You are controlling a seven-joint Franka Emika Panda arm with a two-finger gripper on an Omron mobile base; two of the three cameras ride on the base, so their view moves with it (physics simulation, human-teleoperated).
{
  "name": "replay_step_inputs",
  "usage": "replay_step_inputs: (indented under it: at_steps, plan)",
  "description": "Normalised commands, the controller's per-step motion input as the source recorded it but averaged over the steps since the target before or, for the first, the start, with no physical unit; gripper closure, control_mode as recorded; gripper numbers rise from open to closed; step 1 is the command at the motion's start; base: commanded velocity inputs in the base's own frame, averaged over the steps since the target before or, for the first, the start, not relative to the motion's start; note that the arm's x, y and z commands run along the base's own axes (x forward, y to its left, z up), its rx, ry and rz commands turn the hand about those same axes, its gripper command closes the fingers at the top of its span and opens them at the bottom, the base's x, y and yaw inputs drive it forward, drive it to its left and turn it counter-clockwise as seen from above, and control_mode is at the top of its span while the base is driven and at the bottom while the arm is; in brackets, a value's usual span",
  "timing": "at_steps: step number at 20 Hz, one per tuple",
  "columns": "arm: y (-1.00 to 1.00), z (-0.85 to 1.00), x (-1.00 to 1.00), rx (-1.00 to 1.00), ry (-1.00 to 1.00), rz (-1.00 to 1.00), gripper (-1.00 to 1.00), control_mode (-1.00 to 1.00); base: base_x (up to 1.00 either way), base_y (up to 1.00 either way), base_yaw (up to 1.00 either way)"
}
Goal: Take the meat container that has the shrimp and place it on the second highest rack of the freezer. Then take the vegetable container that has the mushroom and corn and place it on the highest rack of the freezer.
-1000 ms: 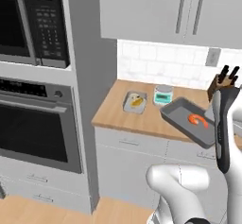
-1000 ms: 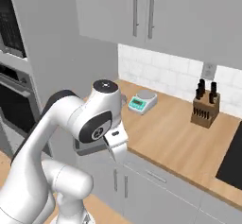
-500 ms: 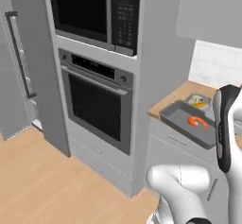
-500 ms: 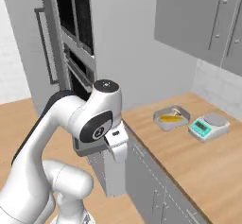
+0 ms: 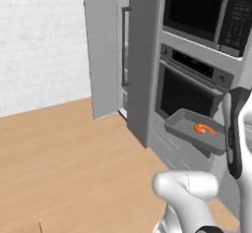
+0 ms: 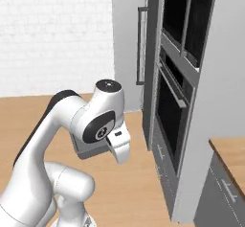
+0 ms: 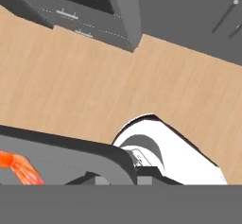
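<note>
While the gripper is clamping the grey meat container carrying the shrimp, the counter has given way to oven and freezer.

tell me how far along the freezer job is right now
Done: the shrimp container is off the counter. In hand: the gripper is shut on its rim, carrying it past the wall oven with the shrimp inside. Left: racking it in the freezer, then the whole vegetable container step.

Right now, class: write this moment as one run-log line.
gripper: shut on meat container | shrimp: inside | fridge: ahead, door open | placement: not yet done
</note>
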Motion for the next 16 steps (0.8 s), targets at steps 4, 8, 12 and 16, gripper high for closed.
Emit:
replay_step_inputs:
  at_steps: [4, 8, 12, 16]
  plan:
    - [0.00, 0.00, 0.00, 0.00, 0.00, 0.00, 1.00, 1.00, 0.73, 0.98, 0.39]
    - [0.00, 0.00, 0.00, 0.00, 0.00, 0.00, 1.00, 1.00, 1.00, 0.71, 0.04]
    - [0.00, 0.00, 0.00, 0.00, 0.00, 0.00, 1.00, 1.00, 1.00, 0.33, 0.01]
    - [0.00, 0.00, 0.00, 0.00, 0.00, 0.00, 1.00, 1.00, 1.00, 0.34, 0.00]
